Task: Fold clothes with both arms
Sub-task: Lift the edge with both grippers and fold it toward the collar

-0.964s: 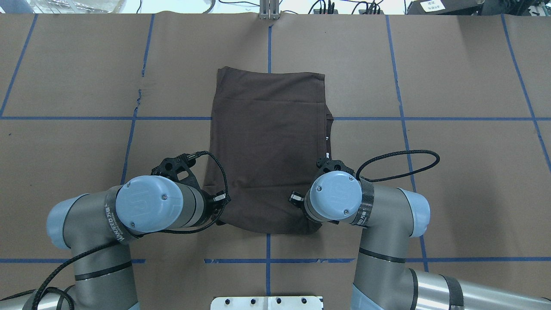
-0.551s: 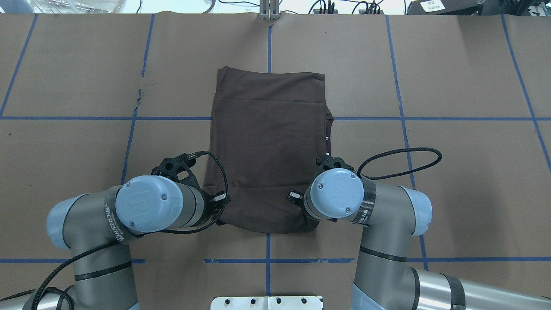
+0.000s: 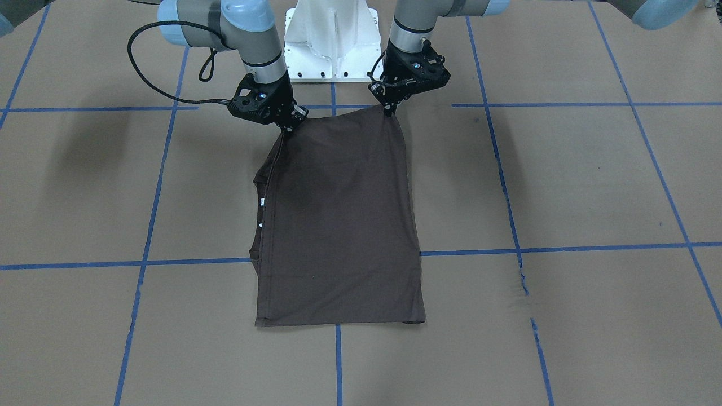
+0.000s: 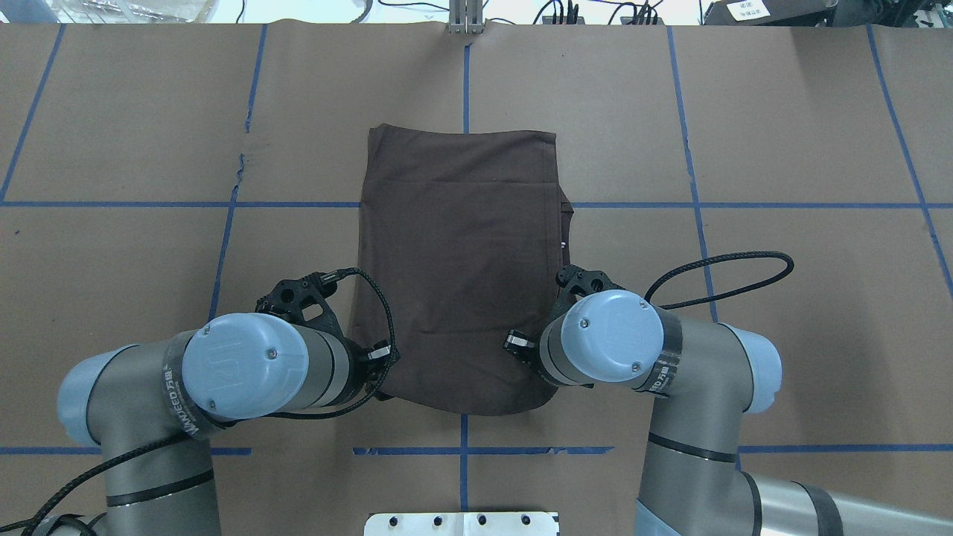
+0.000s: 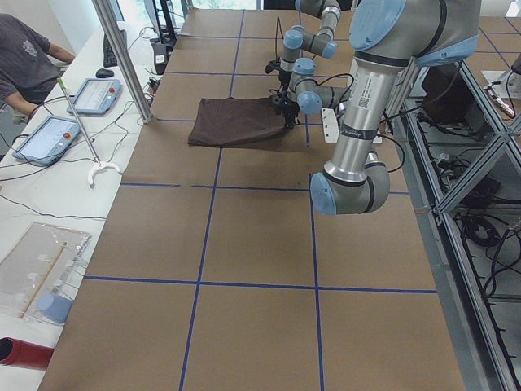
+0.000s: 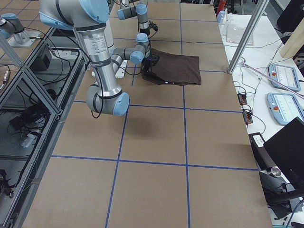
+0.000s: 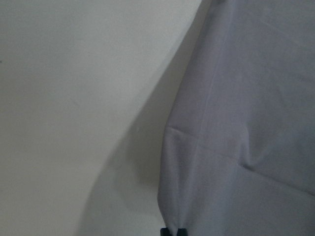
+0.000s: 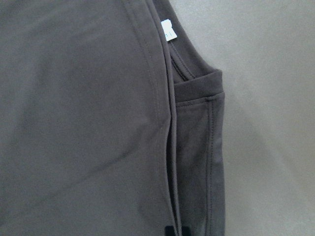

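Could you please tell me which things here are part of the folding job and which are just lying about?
Part of the job: the dark brown T-shirt; the left claw and the right claw, each pinching a corner of its robot-side edge.

Lying about, on the side bench: control pendants; a clear plastic bag; a red cylinder.
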`<state>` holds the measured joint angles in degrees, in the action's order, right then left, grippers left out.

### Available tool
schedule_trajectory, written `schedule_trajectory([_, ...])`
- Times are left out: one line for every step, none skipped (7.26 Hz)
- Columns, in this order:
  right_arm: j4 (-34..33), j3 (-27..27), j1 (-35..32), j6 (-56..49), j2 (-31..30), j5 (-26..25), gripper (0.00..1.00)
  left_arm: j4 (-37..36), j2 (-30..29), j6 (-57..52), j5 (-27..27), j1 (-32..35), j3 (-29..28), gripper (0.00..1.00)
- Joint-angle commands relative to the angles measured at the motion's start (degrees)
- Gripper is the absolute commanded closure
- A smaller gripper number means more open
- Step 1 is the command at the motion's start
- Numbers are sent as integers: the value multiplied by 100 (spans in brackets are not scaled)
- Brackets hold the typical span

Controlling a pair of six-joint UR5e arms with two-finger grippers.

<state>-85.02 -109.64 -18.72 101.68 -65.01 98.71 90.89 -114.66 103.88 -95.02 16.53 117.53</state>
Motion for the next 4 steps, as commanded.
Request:
schedule_trajectory([3, -565, 174, -52, -397, 34, 100, -141, 23, 80, 18, -499, 234, 100])
schedule_trajectory([3, -628, 288, -43, -399, 35, 100, -281, 23, 80, 19, -667, 400, 100])
schedule_trajectory([3, -602, 394, -52, -312, 35, 100, -534, 31, 62, 10, -669, 689, 100])
schedule_trajectory([3, -533, 352, -148, -250, -18, 100, -754, 31, -16, 1, -643, 884, 100])
